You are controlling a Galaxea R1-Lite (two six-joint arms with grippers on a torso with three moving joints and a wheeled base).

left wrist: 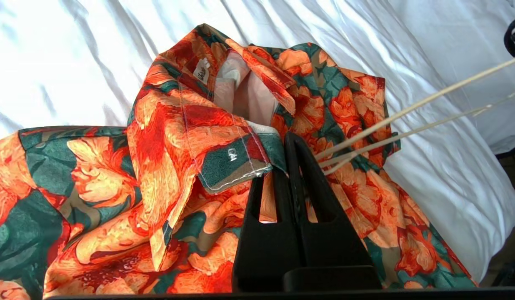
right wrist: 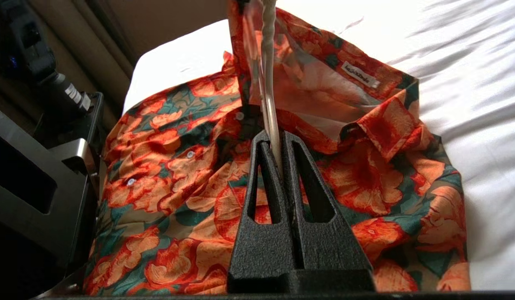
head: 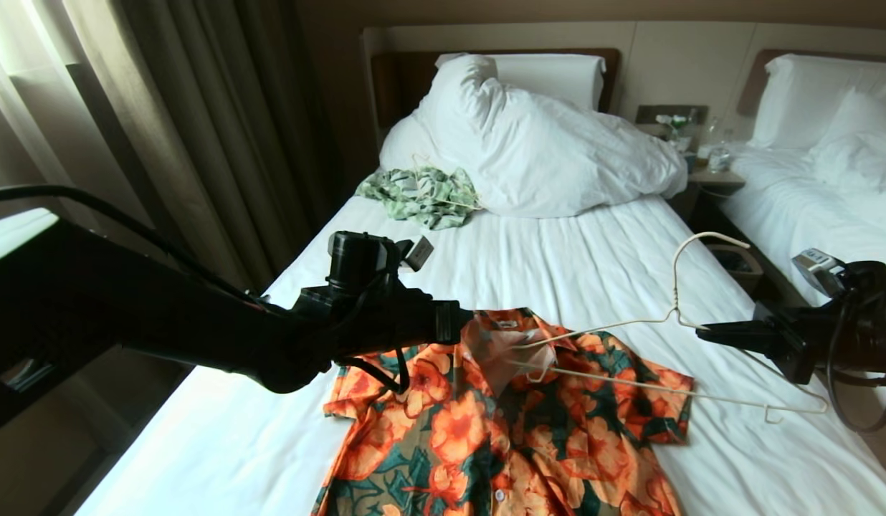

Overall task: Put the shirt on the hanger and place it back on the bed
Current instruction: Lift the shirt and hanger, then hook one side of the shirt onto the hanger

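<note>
Head view puts the shirt [head: 500, 423] flat at lower centre of the bed [head: 558, 265], with the hanger [head: 672, 358] lifted above its collar by the right gripper [head: 705, 331] at right. Only the right wrist view shows those fingers pinching the hanger's shoulder wire just beside the twisted neck [right wrist: 270, 104]. Only the left wrist view shows the left gripper [left wrist: 284, 143] pressed together on the shirt's front edge near the collar.

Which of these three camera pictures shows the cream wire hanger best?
The head view: the hanger shows whole, hook to bottom wire. The left wrist view catches only two wires; the right wrist view only its twisted neck and the shoulder wire beside it.
</note>
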